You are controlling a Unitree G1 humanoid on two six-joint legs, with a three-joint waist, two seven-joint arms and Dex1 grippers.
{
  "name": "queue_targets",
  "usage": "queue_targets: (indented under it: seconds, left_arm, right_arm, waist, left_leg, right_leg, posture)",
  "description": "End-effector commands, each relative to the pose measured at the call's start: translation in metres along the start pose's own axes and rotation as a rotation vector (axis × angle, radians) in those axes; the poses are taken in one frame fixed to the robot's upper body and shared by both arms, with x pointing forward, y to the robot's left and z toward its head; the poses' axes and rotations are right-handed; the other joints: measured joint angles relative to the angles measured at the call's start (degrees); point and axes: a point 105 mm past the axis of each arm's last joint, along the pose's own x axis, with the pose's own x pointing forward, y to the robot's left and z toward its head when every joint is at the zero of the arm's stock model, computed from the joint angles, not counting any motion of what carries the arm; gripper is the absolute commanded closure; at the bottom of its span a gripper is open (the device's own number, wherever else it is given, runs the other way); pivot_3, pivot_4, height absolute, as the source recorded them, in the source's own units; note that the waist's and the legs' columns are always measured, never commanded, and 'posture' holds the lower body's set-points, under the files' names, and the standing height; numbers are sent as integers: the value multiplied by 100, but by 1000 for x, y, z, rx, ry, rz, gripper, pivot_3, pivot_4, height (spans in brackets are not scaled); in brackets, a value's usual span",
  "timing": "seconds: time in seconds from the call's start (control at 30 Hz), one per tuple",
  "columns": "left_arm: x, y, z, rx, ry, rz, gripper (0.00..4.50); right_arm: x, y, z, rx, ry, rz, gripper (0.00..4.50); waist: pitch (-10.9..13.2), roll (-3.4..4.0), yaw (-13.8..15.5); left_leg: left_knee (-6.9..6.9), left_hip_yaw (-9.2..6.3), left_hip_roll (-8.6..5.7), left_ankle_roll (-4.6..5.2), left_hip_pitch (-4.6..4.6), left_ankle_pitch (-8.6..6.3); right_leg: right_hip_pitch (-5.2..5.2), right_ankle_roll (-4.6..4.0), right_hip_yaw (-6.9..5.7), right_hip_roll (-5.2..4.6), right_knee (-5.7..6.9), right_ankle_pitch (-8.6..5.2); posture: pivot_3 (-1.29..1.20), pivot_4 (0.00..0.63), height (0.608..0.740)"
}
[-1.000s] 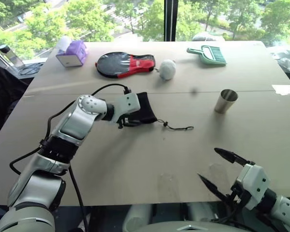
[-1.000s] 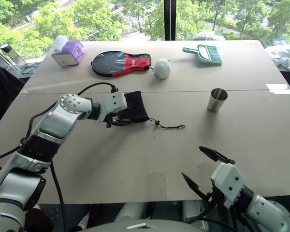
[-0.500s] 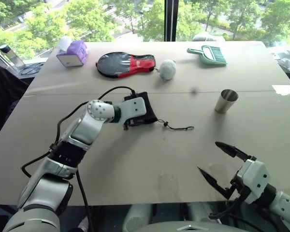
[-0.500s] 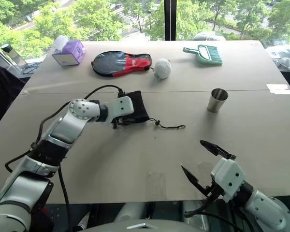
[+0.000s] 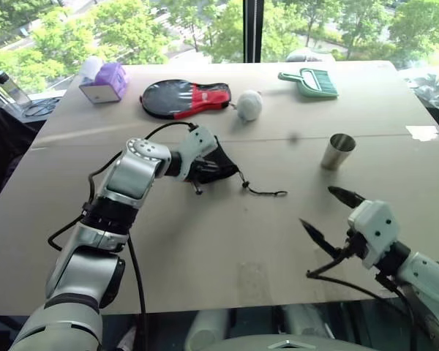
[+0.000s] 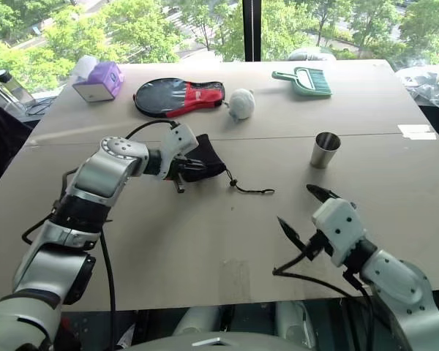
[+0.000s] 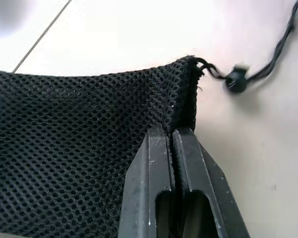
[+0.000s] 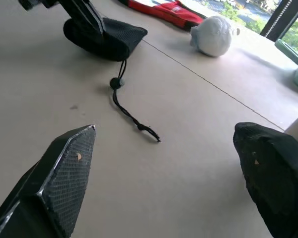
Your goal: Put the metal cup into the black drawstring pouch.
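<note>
My left hand (image 7: 171, 136) was pinched shut on the rim of the black pouch (image 5: 221, 165), its two fingers (image 7: 154, 163) pressed together on the mesh fabric near one corner of the mouth. The pouch lay on the counter (image 5: 205, 234) roughly at its middle, slightly toward my left. Its thin cord (image 5: 267, 191) trailed away across the counter toward my right, with a small toggle (image 7: 234, 82) just beside the pouch's corner.

My right hand (image 5: 328, 213) hovered above the near right part of the counter with its two black fingers (image 8: 64, 163) spread wide and nothing between them. It pointed toward the pouch and the cord, well apart from both.

The metal cup (image 5: 338, 151) stood upright on the counter, farther away than my right hand and well apart from the pouch, with the cord's loose end lying between the pouch and the cup. Nothing touched the cup.

Along the far side of the counter lay a black and red paddle case (image 5: 186, 98), with a white ball (image 5: 249, 105) just beside its right end. Farther right was a green dustpan brush (image 5: 310, 81). At the far left corner sat a small purple and white box (image 5: 102, 81) with a white roll (image 5: 90, 68) behind it. Beyond the counter, a window showed green trees (image 5: 132, 29).
</note>
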Motion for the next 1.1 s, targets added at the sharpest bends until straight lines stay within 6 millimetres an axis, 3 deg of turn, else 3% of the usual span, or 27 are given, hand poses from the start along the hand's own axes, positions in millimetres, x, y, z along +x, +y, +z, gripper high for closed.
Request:
queue_targets:
  seconds: [0.03,0.13,0.27,0.37,0.8,0.9,1.03,1.07,1.1]
  left_arm:
    - [-2,-2,17,-38,-62,25,4459]
    - [0,-5,20,-60,-83,41,4459]
    - [3,-12,24,-103,-120,79,4459]
    - [2,-19,27,-119,-150,98,4500]
    - [3,-39,23,-140,-165,127,4500]
    - [4,-38,22,-141,-166,134,4500]
    - [4,-36,24,-136,-168,138,4500]
    - [4,-35,25,-136,-169,139,4500]
    - [4,-35,26,-137,-171,140,4500]
  right_arm:
    - [16,-40,5,10,96,-54,0]
    - [26,-58,8,23,151,-47,0]
    - [40,-89,2,-7,266,-48,0]
    - [46,-98,-1,-15,312,-23,1284]
    - [68,-116,-3,-113,385,77,1284]
    - [74,-118,-9,-139,408,110,2194]
    - [79,-124,-10,-161,402,115,4147]
    - [78,-126,-9,-168,397,112,4474]
    - [76,-127,-7,-176,385,109,4474]
  waist:
    - [2,-1,-21]
    - [2,-1,29]
    - [-2,-1,26]
    - [-1,-3,24]
    - [-1,-2,26]
    - [-1,-2,26]
    - [-1,-2,22]
    - [-1,-2,23]
    - [-1,-2,24]
  left_leg:
    - [-1,0,-1,0,0,0]
    - [-4,-9,0,-1,-6,0]
    - [17,-10,-10,-2,-111,2]
    - [80,4,-17,-1,-184,2]
    - [81,19,-14,-1,-175,2]
    - [81,19,-14,-1,-175,2]
    - [81,20,-14,-1,-175,2]
    - [81,20,-14,-1,-175,2]
    - [81,20,-13,-1,-175,2]
  right_leg:
    - [-2,0,2,-1,2,0]
    - [-7,-2,-6,-1,1,0]
    - [-116,-3,-9,-12,32,1]
    - [-175,-1,-8,-25,73,2]
    - [-180,0,8,-22,89,3]
    - [-180,0,7,-23,88,3]
    - [-180,0,8,-23,88,3]
    - [-181,0,8,-23,88,3]
    - [-182,0,8,-23,88,3]
  posture:
    - [0,150,740]
    - [0,150,740]
    - [0,150,740]
    - [0,150,740]
    - [0,150,740]
    - [0,150,740]
    - [0,150,740]
    - [0,150,740]
    - [0,150,740]
